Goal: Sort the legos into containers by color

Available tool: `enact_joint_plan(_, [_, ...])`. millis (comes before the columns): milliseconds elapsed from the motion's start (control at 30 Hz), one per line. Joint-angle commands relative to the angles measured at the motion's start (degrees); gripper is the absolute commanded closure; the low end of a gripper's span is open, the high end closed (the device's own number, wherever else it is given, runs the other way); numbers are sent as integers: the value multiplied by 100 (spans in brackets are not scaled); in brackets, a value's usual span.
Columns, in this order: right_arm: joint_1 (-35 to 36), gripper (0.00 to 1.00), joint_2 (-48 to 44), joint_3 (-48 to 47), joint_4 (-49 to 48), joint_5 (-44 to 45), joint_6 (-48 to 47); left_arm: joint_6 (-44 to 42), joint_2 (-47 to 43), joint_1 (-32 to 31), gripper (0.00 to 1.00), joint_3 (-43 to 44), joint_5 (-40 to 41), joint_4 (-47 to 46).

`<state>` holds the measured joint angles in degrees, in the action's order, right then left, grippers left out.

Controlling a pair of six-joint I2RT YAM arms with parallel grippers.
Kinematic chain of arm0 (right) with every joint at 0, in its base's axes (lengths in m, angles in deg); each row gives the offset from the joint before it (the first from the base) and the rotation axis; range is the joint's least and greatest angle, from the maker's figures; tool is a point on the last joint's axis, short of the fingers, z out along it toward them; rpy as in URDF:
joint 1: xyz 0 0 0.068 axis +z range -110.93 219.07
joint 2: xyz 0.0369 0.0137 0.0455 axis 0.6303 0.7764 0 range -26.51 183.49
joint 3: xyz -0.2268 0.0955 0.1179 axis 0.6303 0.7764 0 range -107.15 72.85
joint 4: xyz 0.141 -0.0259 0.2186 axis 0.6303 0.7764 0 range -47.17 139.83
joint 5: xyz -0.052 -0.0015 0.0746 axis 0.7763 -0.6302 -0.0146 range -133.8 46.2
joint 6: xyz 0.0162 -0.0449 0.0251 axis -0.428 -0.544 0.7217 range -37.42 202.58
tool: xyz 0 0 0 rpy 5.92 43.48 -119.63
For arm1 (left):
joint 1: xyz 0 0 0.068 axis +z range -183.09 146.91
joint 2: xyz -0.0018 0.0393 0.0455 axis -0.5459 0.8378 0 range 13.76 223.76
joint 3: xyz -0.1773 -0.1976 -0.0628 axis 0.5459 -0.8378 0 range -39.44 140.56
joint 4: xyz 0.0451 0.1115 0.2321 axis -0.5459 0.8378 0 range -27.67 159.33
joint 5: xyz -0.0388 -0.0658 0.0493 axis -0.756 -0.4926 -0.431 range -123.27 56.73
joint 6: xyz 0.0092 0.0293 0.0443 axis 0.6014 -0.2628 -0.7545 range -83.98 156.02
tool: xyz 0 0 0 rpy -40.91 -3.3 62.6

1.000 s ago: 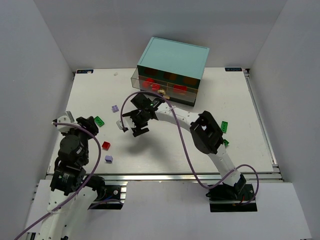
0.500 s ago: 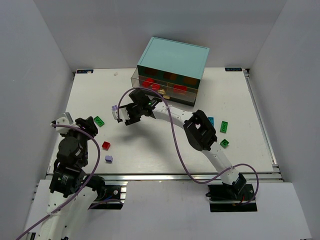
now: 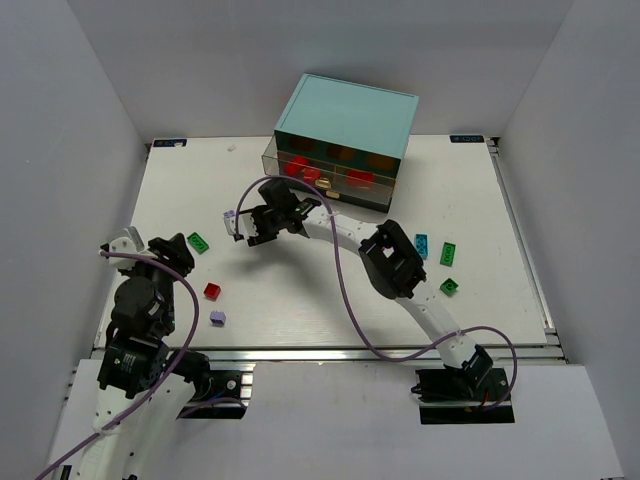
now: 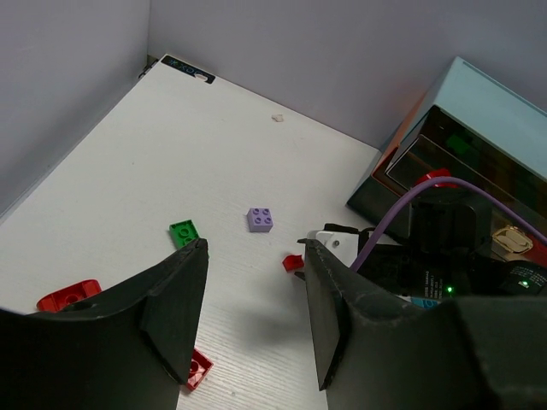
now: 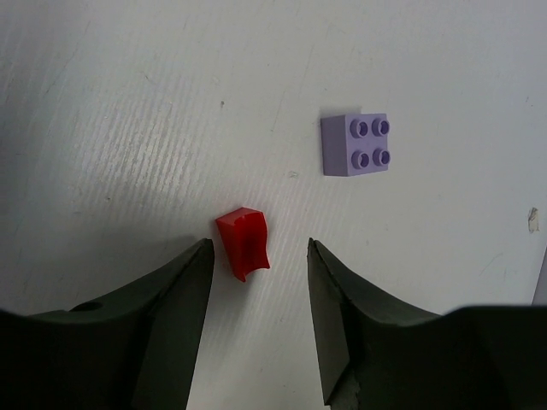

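My right gripper [image 5: 258, 249] is open, low over the table. A small red lego [image 5: 244, 243] lies between its fingertips, nearer the left one and touching neither. A lavender lego [image 5: 355, 143] lies just beyond. From above, the right gripper [image 3: 244, 229] sits beside that lavender lego [image 3: 230, 216], left of the light-teal cabinet [image 3: 345, 120]. The cabinet's lower containers [image 3: 325, 176] stand pulled out with red bricks inside. My left gripper [image 4: 255, 248] is open and empty, raised at the near left above a red lego [image 4: 197, 369].
A green lego [image 3: 198, 242], a red one [image 3: 212, 291] and a lavender one [image 3: 218, 319] lie at the left. A teal-blue lego [image 3: 421, 246] and two green ones [image 3: 448, 255] [image 3: 449, 286] lie right of the right arm. White walls enclose the table.
The right gripper moved left and away from the arm bases, toward the lavender lego, and came down around the small red lego. Its jaws narrowed. The left arm stayed still.
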<state>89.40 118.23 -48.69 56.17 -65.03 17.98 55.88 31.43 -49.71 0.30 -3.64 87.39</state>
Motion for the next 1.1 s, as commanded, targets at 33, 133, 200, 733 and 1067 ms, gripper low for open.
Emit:
enact_joint_plan(33, [-31,47,97,-283,-183,-258,70,-70,-53,19,41,-46,8,-63])
enact_joint_plan(133, [-40,47,141,-309,-130,-381,44,-78,-44,19,41,-46,8,-71])
enact_joint_plan(200, [-49,48,168,-327,-78,-443,9,-78,-53,19,41,-55,8,-71])
enact_joint_plan(733, [-102,51,440,-511,212,-645,-413,-70,-44,19,41,-46,26,-71])
enact_joint_plan(1067, [-119,62,555,-556,467,-610,-738,-70,-53,19,41,-46,61,-71])
